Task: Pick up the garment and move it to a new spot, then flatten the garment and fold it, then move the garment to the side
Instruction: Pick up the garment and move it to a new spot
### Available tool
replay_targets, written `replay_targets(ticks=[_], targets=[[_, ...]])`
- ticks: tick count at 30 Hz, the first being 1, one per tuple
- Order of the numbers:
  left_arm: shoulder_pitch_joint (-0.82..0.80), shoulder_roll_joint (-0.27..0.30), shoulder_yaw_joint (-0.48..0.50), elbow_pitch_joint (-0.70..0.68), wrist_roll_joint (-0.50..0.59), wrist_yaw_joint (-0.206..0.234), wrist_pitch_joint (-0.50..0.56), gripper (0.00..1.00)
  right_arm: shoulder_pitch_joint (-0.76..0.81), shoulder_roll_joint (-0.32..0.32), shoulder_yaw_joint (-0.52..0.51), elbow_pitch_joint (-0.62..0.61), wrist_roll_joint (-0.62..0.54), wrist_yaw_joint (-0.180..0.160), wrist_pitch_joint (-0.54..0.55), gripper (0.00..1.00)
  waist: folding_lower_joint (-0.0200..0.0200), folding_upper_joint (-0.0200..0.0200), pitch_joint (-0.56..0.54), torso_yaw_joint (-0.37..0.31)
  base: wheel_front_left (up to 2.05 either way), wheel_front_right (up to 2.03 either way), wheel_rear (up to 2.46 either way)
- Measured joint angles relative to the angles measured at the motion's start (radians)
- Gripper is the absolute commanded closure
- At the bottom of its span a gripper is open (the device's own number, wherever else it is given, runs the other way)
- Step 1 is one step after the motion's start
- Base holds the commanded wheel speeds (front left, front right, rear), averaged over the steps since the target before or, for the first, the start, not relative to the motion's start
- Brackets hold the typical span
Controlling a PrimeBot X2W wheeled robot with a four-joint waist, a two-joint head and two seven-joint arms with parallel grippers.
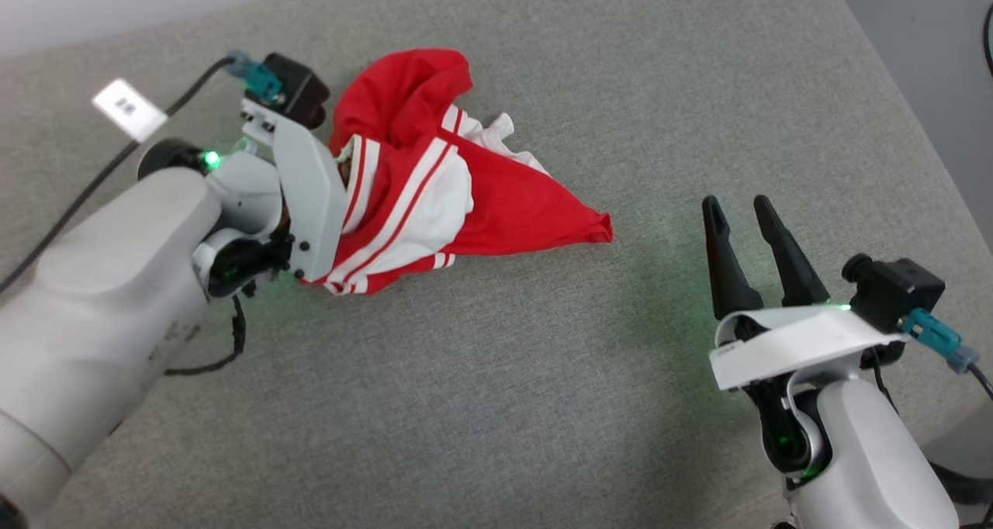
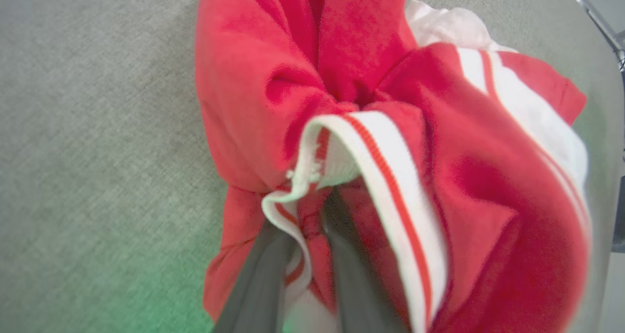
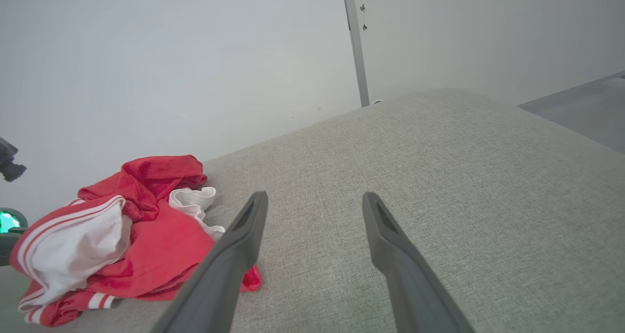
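At about ten o'clock on the grey table (image 1: 496, 405), seen from the head view, the shirt (image 1: 434, 180) sits in a crumpled heap of red cloth and white striped sleeves, with one red corner trailing toward three o'clock. The left claw (image 2: 305, 225) is closed on it. In the left wrist view its two dark fingers (image 2: 351, 274) pinch a fold of striped trim between them, and the cloth bunches and puckers around that pinch. I judge this hold is meant for carrying the shirt to a new spot, since a single gathered handful will lift it but cannot spread it.

The right claw (image 1: 737, 207) hangs at about four o'clock, well apart from the shirt, with its fingers spread and nothing between them. It is probably being kept clear until flattening calls for a second grip.

Much is hard to read:
- The left fingertips are buried in the folds.
- The printed front is turned inward or folded under.
- Collar, hem and second sleeve cannot be told apart.
- Whether the heap rests on the table or is partly lifted, I cannot tell.
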Motion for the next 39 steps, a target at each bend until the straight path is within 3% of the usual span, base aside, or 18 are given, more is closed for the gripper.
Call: replay_targets(ticks=[8,15,16,18,19,26,39], targets=[[-0.025,-0.032,-0.032,0.046,0.105,-0.002,0.032,1.00,-0.035,0.001,0.030,-0.025,0.024,0.000,0.000,0.00,0.0000,0.0000,0.039,-0.028,0.00,0.00,0.00],[-0.023,-0.041,-0.032,0.059,0.096,-0.002,0.014,1.00,-0.039,0.001,0.020,-0.030,0.007,0.000,0.000,0.00,0.0000,0.0000,0.049,-0.037,0.00,0.00,0.00],[-0.021,-0.044,-0.034,0.061,0.091,-0.001,-0.003,0.88,-0.038,0.001,0.017,-0.027,-0.004,0.000,0.000,0.00,0.0000,0.0000,0.047,-0.034,0.00,0.00,0.00],[-0.018,-0.052,-0.038,0.060,0.091,0.000,-0.029,0.33,-0.035,0.001,0.013,-0.022,-0.021,0.000,0.000,0.00,0.0000,0.0000,0.040,-0.024,0.00,0.00,0.00],[-0.016,-0.059,-0.041,0.058,0.090,0.000,-0.049,0.02,-0.032,-0.001,0.009,-0.018,-0.026,0.000,0.000,0.00,0.0000,0.0000,0.035,-0.017,0.00,0.00,0.00],[0.005,-0.087,-0.062,0.002,0.053,0.000,-0.209,0.00,-0.014,-0.052,0.019,0.013,-0.067,0.000,-0.002,0.00,0.0000,0.0000,-0.015,0.059,0.00,0.00,0.00],[0.144,-0.041,-0.045,-0.052,-0.053,0.000,-0.586,0.00,0.032,-0.156,0.029,0.058,-0.108,0.000,-0.002,0.00,0.0000,0.0000,-0.147,0.250,0.00,0.00,0.00]])
